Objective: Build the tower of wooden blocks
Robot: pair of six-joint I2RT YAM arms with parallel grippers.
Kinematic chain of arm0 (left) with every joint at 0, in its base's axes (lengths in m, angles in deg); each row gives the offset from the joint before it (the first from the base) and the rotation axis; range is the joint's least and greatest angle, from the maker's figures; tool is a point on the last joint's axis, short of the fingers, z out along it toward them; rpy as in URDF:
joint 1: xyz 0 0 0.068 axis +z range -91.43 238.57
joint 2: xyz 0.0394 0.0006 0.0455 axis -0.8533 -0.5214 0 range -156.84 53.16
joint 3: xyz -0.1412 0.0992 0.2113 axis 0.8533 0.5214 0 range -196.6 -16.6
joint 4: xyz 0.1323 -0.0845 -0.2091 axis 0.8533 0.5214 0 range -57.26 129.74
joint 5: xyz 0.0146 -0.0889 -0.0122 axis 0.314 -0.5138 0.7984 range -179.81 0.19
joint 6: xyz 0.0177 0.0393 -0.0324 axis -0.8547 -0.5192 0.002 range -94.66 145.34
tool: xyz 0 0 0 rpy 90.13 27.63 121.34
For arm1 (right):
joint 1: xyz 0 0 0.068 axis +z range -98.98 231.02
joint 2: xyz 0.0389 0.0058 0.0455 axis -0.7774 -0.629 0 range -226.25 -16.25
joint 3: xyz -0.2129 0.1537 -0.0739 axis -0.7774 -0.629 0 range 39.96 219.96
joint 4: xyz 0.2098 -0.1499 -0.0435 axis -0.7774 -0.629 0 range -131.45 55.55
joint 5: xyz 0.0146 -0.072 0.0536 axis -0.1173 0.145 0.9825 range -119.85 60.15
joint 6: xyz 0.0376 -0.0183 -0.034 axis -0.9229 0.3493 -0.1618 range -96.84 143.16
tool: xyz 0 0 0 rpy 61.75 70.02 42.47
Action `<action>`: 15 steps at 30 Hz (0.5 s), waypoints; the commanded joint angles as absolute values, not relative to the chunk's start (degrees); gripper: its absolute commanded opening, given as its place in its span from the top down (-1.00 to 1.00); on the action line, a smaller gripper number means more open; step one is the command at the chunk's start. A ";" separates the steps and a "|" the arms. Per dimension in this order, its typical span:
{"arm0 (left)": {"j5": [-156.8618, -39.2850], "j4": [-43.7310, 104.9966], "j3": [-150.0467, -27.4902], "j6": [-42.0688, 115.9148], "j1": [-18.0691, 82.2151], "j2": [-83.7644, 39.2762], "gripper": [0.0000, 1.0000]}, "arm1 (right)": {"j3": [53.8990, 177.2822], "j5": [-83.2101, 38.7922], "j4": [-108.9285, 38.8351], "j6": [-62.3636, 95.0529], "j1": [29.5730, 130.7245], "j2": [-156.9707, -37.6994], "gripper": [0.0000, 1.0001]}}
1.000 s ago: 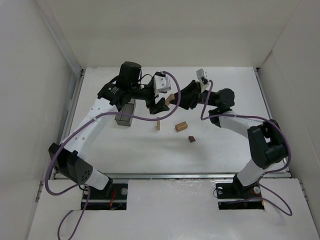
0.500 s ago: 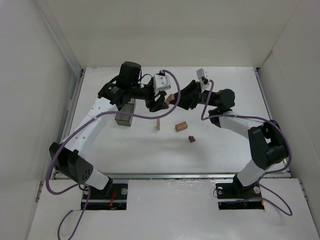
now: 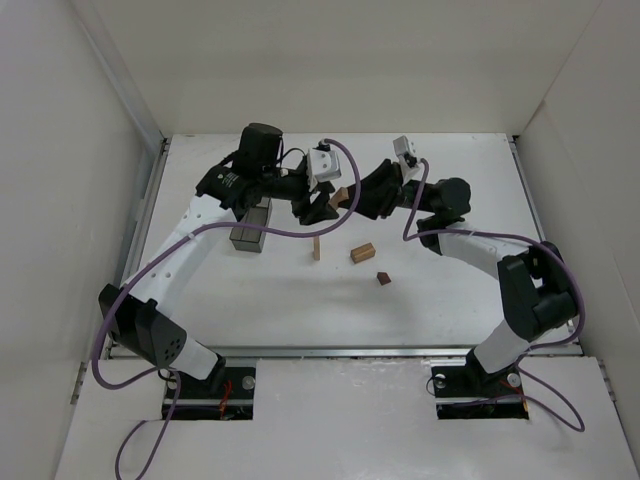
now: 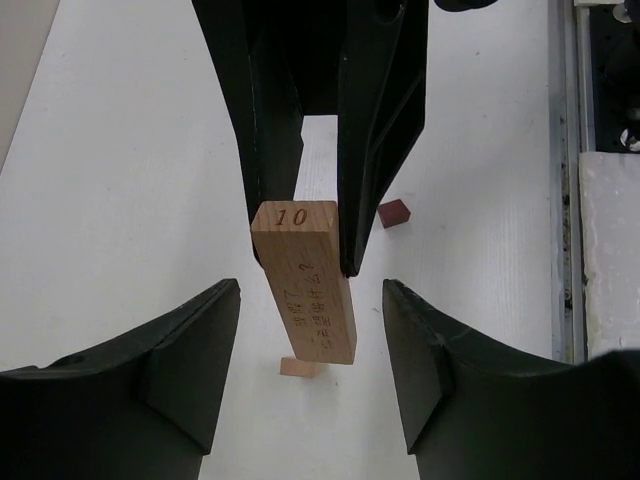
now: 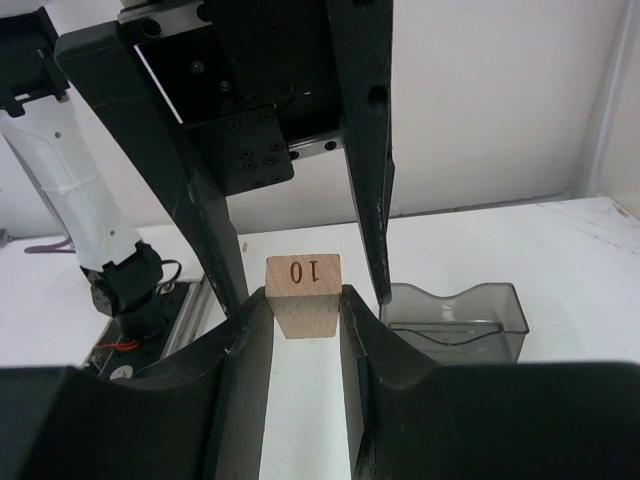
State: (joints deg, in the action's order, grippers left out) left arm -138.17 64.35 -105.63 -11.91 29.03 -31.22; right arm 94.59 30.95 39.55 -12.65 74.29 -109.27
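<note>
A light-tan wooden bar (image 4: 305,285) stamped "10" hangs in the air, and my right gripper (image 5: 305,305) is shut on its far end (image 5: 302,295). My left gripper (image 4: 310,340) is open and straddles the bar's free end, with a gap on each side. In the top view the two grippers, left (image 3: 322,205) and right (image 3: 352,200), meet nose to nose over the back middle of the table. On the table below lie a small upright tan block (image 3: 317,248), a tan block on its side (image 3: 363,253) and a dark reddish-brown block (image 3: 383,278).
A dark translucent grey box (image 3: 250,228) stands left of the blocks, under the left arm; it also shows in the right wrist view (image 5: 455,320). White walls close in the table on three sides.
My left gripper has moved slightly right toward the bar, and its jaws have narrowed around it. The right gripper and the blocks on the table have stayed still.
</note>
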 commanded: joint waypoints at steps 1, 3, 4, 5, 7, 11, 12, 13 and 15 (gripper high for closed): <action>-140.79 64.64 -106.86 -11.92 28.87 -31.04 -0.12 | 97.17 30.27 69.35 -13.32 74.93 -107.05 0.70; -141.40 64.64 -106.86 -11.92 28.87 -31.04 0.02 | 97.17 30.27 69.35 -13.32 74.93 -107.05 0.70; -141.40 64.64 -106.86 -11.92 28.87 -31.04 0.09 | 97.17 30.27 69.35 -13.32 74.93 -107.05 0.70; -141.40 64.64 -106.86 -11.92 28.87 -31.04 0.19 | 97.17 30.27 69.35 -13.32 74.93 -107.05 0.70; -141.40 64.64 -107.48 -11.92 28.87 -31.04 0.45 | 97.17 30.79 69.35 -13.32 74.93 -107.05 0.70; -140.09 64.11 -107.48 -9.91 28.87 -31.04 1.00 | 97.17 31.41 69.35 -14.98 75.46 -107.57 0.63; -140.09 64.11 -107.48 -9.90 28.87 -31.04 1.00 | 97.17 31.41 68.48 -15.59 75.46 -107.57 0.47; -138.95 64.11 -107.48 -9.90 28.87 -31.56 1.00 | 97.70 31.41 66.82 -15.60 75.46 -107.57 -0.02; -135.27 67.86 -109.66 -13.31 28.87 -32.70 1.00 | 98.22 31.93 58.74 -16.13 75.46 -107.57 -0.99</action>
State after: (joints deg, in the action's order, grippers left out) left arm -137.67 65.29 -105.96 -10.45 29.14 -31.61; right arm 95.09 31.51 39.63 -14.38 74.75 -109.20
